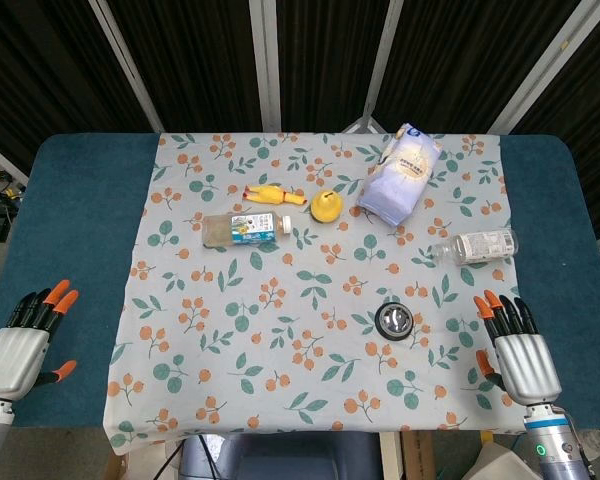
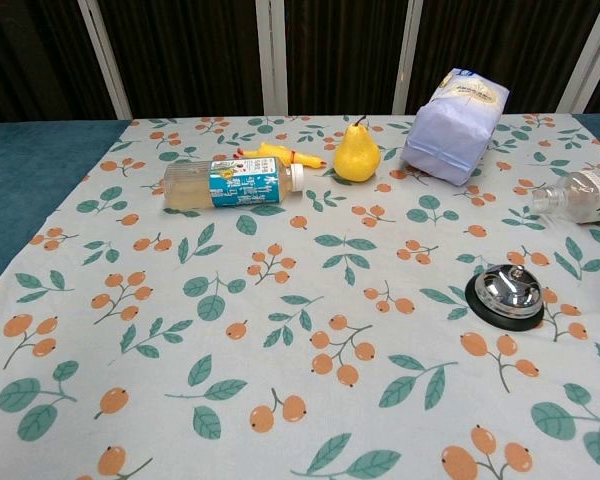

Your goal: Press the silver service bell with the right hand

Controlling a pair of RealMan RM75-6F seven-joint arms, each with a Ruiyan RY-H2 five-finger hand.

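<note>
**A:** Quick rundown near to far. Your right hand (image 1: 520, 352) sits at the table's near right edge, palm down, fingers spread and holding nothing. Your left hand (image 1: 25, 345) is the same story at the near left, held above the teal table (image 1: 75, 230), empty and released.

**B:** And the bell?

**A:** The silver dome service bell on its black base (image 1: 395, 320) is on the floral tablecloth (image 1: 280, 300), near your right hand but apart from it, inward and a bit further out.

**B:** Further back?

**A:** A clear plastic bottle (image 1: 475, 246) lying on its side at right, a teal-labelled bottle (image 1: 242, 228) lying at left, then a yellow pear (image 2: 357, 152), a yellow rubber chicken toy (image 1: 272, 195), and a pale lavender bag (image 2: 454, 125) farthest.
</note>
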